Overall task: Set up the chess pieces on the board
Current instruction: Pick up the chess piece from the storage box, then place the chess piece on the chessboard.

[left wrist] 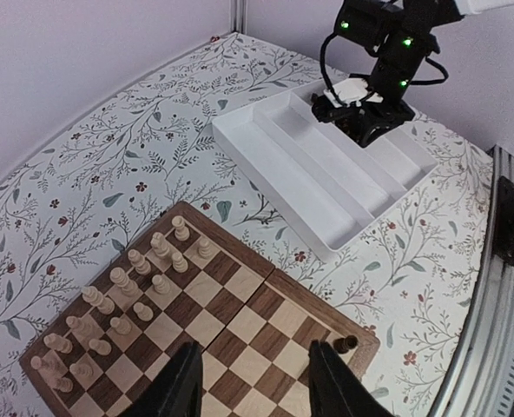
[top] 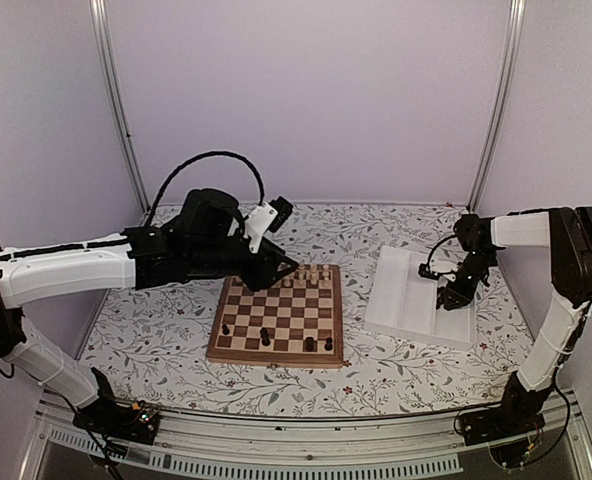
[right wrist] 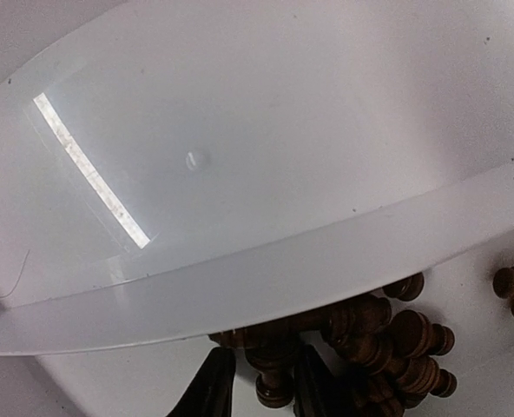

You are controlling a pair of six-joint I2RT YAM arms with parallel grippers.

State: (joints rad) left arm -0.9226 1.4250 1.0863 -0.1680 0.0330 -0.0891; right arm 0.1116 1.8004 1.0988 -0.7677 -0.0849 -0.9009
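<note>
The board [top: 276,318] lies mid-table. Pale chessmen [top: 311,276] fill its far rows, and several dark chess pieces [top: 265,337] stand along its near row. My left gripper [top: 291,268] hovers over the board's far edge. In the left wrist view it [left wrist: 259,387] is open and empty, with one dark piece [left wrist: 347,344] on a corner square beside its right finger. My right gripper [top: 451,295] is down in the white tray [top: 406,300]. Its jaws [right wrist: 264,389] stand narrowly open around a dark piece [right wrist: 274,382] lying in a heap of dark pieces [right wrist: 396,347]. A sliver of gap shows on the left side.
The tray's ridges [right wrist: 266,278] separate its long compartments, and one ridge hides part of the heap. The tray [left wrist: 326,174] sits right of the board on the floral tablecloth [top: 176,320]. Pale pieces [left wrist: 127,295] crowd the board's far rows. Enclosure walls stand on three sides.
</note>
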